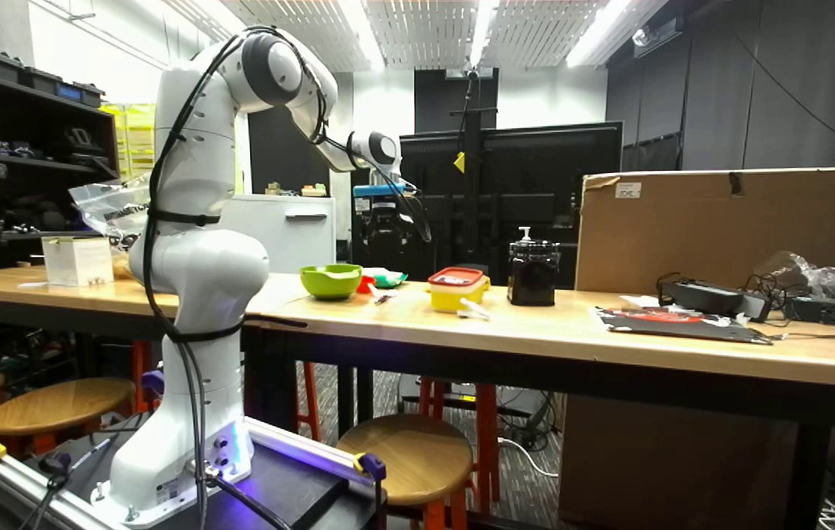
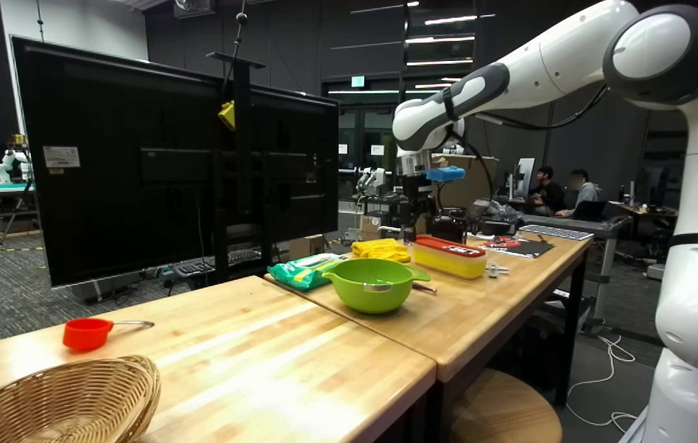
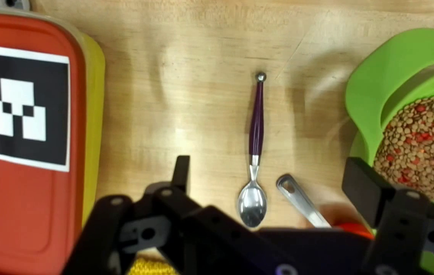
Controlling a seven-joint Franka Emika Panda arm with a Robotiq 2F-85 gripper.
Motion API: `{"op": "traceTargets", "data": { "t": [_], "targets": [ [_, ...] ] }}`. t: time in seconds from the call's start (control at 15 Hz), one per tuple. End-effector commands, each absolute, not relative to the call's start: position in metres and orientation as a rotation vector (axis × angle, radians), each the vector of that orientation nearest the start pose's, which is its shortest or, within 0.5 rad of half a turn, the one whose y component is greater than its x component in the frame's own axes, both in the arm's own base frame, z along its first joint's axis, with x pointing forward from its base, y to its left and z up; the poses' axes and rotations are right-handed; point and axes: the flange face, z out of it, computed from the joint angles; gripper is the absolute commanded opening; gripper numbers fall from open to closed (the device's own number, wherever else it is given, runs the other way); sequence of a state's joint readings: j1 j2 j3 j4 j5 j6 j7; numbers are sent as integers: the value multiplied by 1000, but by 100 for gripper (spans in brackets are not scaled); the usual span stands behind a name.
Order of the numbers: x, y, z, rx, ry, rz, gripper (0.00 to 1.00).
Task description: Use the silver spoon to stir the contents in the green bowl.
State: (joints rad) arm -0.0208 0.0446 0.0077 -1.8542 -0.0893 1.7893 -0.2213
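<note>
Left of my jaws in the wrist view, the red-lidded box (image 3: 29,194) is sitting, probably parked off my path. My gripper (image 3: 272,181) is hovering wide, holding nothing; the silver spoon (image 3: 255,149) is lying beneath the gap, roughly square to my closing line — good for pinching, I judge. Right of it a metal handle (image 3: 304,206) is lying, perhaps crowding me — then, partly hidden by my right-hand jaw, the green bowl (image 3: 369,89) is offering its grainy contents (image 3: 419,149) for stirring.

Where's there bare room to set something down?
Bare wood stretches between the basket and bowl. There's a smaller patch between the box and spoon, but the end effector hovers close by. It's crowded where bowl, red scoop and green pack cluster.
</note>
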Motion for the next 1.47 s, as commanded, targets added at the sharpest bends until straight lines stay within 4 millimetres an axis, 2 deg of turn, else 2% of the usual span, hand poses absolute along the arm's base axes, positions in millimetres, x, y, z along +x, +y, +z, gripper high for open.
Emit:
{"op": "traceTargets", "data": {
  "t": [0.0, 0.13, 0.33, 0.6, 0.8, 1.2, 1.27, 1.33, 1.4],
  "targets": [
    [566, -2, 521, -3212, -252, 112, 100],
    [573, 11, 533, -3186, -151, 45, 100],
    [580, 32, 543, -3170, -24, 38, 100],
    [585, 57, 557, -3168, 72, 56, 100],
    [594, 70, 564, -3171, 75, 75, 100],
    [625, 73, 561, -3164, 30, 81, 100],
    [628, 72, 559, -3163, 27, 88, 100],
    [621, 73, 556, -3168, 34, 66, 100],
    [624, 72, 554, -3168, 34, 73, 100]
  ]
}}
